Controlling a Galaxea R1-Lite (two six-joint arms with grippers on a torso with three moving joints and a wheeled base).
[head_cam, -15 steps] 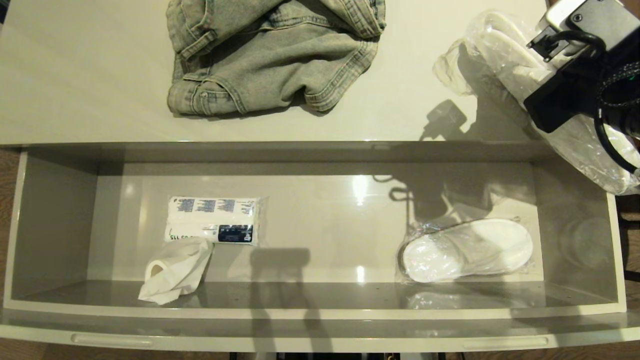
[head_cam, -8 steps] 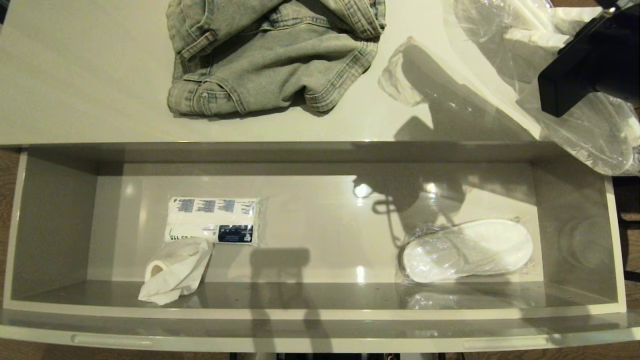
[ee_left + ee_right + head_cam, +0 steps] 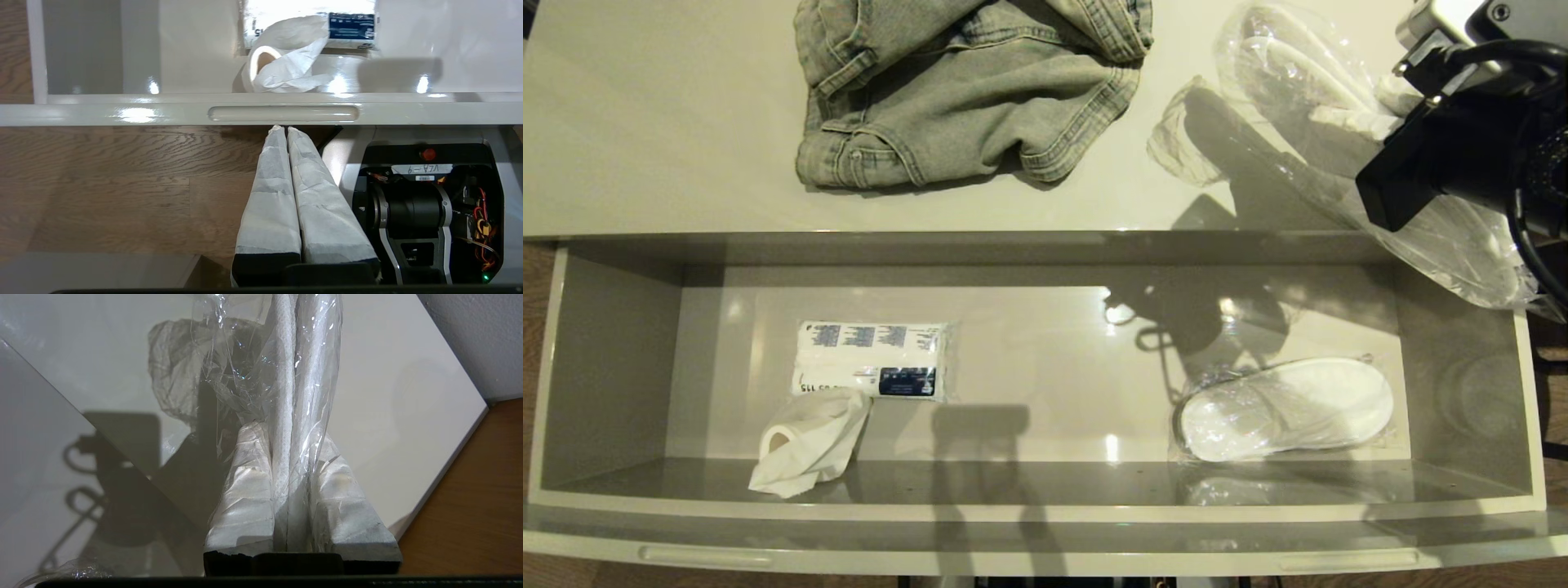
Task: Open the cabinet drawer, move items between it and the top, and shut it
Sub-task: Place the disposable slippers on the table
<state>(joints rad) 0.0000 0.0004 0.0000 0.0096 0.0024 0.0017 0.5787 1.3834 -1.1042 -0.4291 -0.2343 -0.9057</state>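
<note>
Two slipper packs show. The right gripper [image 3: 286, 433] pinches one pack [image 3: 1307, 90] tight between its fingers [image 3: 241, 477], up over the right end of the top [image 3: 670, 122]. The bag hangs past the top's front edge. The other pack [image 3: 1286, 408] lies flat in the open drawer [image 3: 613, 359], on its right side. The left gripper [image 3: 282, 128] waits low by the drawer front, fingers pressed together, holding nothing
</note>
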